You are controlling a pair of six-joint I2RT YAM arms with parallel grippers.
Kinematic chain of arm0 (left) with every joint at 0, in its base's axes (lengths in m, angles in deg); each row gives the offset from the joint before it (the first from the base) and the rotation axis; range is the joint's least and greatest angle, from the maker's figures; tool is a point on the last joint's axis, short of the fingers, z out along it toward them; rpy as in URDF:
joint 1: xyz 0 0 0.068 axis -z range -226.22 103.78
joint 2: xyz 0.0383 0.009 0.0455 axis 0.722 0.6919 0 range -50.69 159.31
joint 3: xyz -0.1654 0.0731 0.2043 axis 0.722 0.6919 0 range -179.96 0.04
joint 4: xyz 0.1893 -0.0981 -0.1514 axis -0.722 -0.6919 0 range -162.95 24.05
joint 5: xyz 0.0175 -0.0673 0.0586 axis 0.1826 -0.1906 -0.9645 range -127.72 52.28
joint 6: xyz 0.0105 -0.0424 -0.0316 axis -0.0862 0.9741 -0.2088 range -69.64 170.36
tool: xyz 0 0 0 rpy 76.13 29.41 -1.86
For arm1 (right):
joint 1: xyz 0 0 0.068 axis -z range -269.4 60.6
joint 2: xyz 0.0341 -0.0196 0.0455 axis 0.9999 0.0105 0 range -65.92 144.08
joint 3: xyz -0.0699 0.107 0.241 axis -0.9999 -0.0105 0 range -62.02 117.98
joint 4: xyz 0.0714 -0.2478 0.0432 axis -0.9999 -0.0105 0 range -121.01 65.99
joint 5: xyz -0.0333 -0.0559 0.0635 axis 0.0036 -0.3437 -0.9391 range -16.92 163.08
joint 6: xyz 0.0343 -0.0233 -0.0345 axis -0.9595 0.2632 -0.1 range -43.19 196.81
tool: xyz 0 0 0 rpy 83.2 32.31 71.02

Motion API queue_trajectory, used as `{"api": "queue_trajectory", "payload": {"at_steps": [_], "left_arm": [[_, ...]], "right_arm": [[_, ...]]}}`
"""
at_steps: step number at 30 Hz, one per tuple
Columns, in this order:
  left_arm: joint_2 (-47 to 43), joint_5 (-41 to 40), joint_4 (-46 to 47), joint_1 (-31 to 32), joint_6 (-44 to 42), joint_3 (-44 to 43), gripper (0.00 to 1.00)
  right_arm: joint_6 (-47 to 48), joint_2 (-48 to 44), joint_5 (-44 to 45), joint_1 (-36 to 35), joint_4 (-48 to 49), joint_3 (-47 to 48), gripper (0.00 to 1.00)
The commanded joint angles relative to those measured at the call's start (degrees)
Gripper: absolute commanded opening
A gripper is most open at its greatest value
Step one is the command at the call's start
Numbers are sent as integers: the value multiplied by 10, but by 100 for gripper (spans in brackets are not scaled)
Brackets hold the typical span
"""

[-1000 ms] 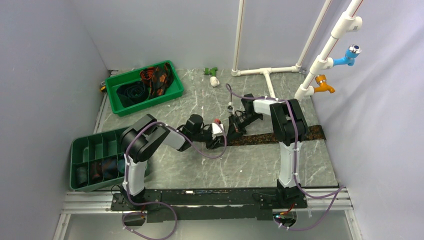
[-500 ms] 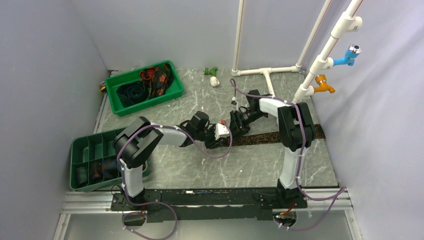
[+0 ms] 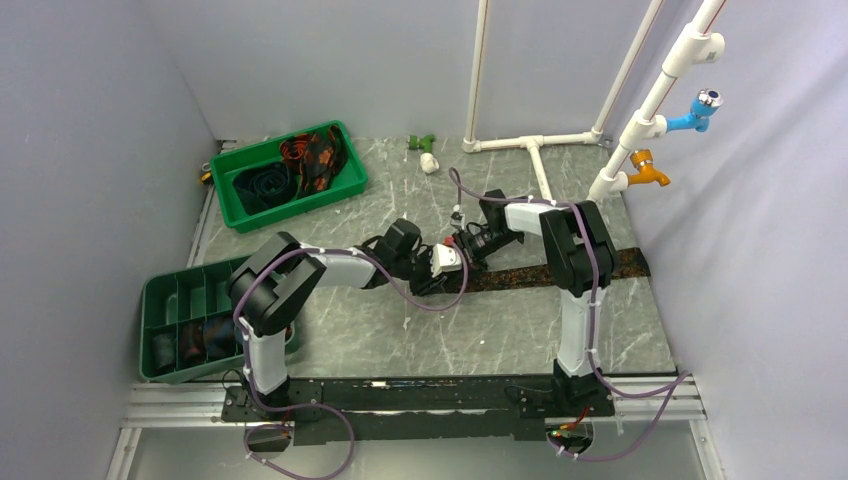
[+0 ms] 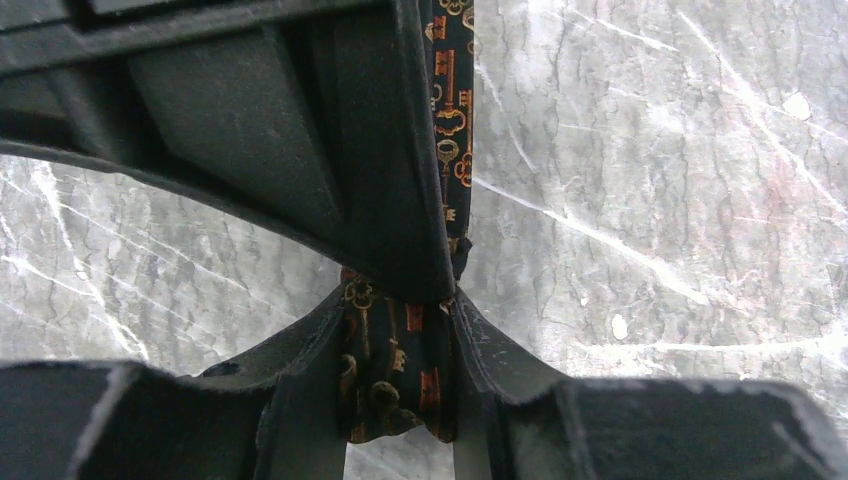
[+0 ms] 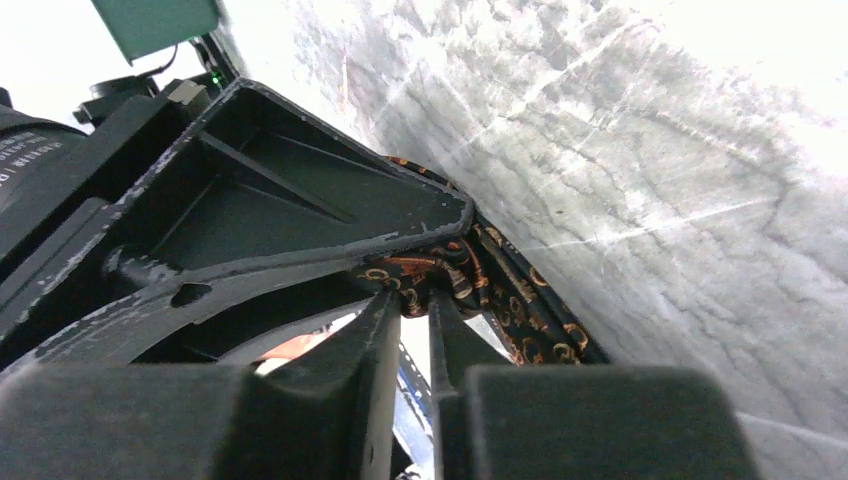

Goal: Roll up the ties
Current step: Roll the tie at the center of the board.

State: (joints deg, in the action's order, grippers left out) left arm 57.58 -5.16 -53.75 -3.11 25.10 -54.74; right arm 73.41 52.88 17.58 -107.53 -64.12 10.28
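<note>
A long dark brown necktie with orange speckles [image 3: 520,275] lies flat on the grey marbled table [image 3: 400,210]. It runs from the centre toward 3 o'clock, and its inner end is bunched where the left gripper [image 3: 437,272] and right gripper [image 3: 468,243] meet. The cloth looks light, limp and slippery (likely to sag and unroll if released), so it is best gripped across its full width at the started roll. Only the wrist views show the grips: the left one clamps the folded end, and the right one, nearly closed, pinches a fold beside it; only the top view shows the loose length.
</note>
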Motion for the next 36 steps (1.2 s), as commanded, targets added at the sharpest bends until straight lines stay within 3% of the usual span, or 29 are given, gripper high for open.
{"api": "queue_trajectory", "payload": {"at_steps": [1,2,4,12,19,25,31,36], "left_arm": [[29,-29,-86,0,4,6,32],[28,-27,-86,0,2,7,33],[29,-19,-86,-1,-3,7,37],[27,45,-16,-28,-16,17,68],[32,93,146,-33,-1,56,74],[79,97,182,-19,1,27,63],[66,87,99,-16,-5,19,32],[34,32,-3,-25,6,28,29]], "right_arm": [[6,20,31,0,17,11,5],[11,23,39,3,14,10,0],[20,31,51,12,3,9,0],[57,72,90,39,-13,-2,0],[64,97,104,49,-23,15,0],[73,112,95,54,-45,47,0],[62,75,55,50,-35,52,0],[52,12,17,50,-35,32,29]]}}
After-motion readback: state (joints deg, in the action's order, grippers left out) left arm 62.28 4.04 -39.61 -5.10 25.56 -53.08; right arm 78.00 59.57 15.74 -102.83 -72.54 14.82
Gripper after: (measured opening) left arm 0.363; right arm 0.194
